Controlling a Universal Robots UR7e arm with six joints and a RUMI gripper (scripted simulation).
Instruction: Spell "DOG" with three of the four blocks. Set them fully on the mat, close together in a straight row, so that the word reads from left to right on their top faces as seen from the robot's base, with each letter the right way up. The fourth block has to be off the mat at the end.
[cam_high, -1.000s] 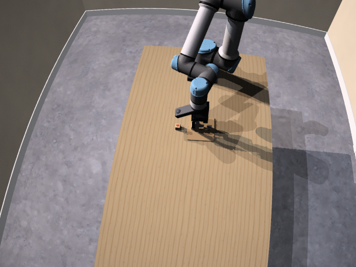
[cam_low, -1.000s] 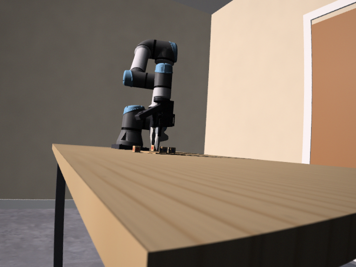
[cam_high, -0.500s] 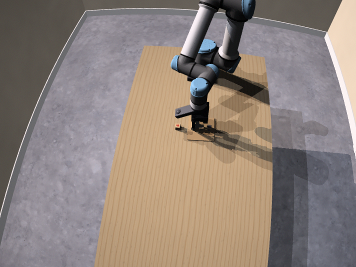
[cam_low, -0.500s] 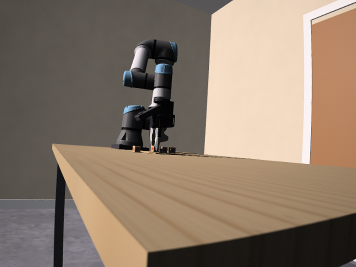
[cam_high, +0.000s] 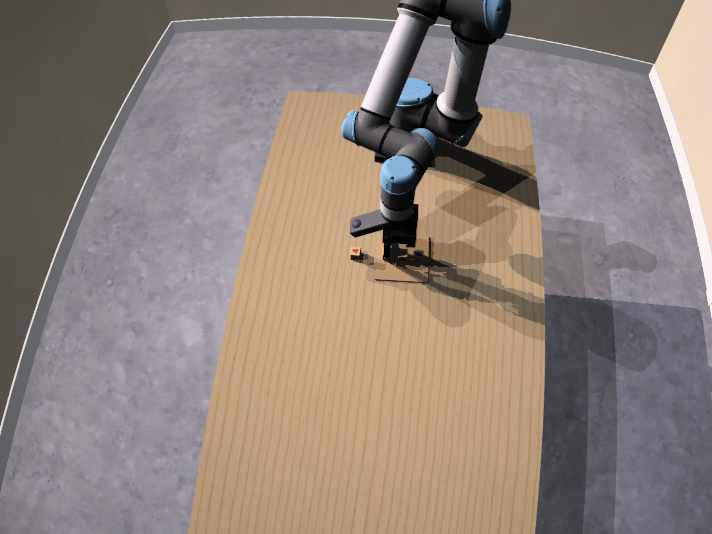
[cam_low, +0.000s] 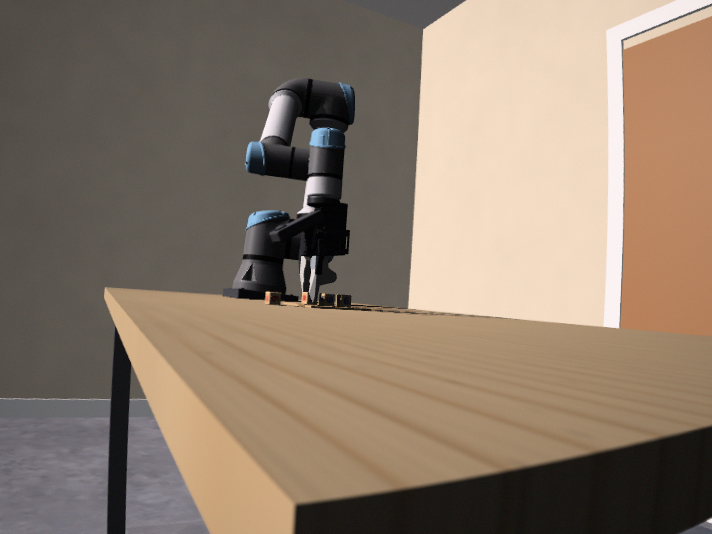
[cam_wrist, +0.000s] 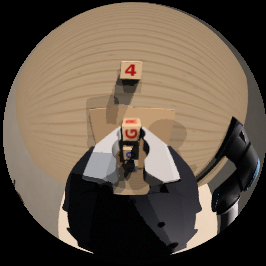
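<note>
Well, seen from the top, reaches over the mat with the gripper, pointing downward. Leaves the 4 block on the bench, off the mat and just beside its edge. Shows a dark block above the mat's surface, well in from that edge, too small here to read. In the exterior view, looks low along the bench toward the mat. Shows the 4 block apart from the mat, then, at the mat, the G block by the fingers, and past it the O block and the dark block, near each other. Cannot tell from this low angle whether they touch. In the wrist view, grips the G block between the closed-in fingers, over the mat, with red lettering on two visible faces. Shows the O block with its blue letter beyond the G block, over the mat, and past that the dark block with a bit of blue, too shaded to read for certain. Again shows the 4 block outside the mat, red numeral up.
</note>
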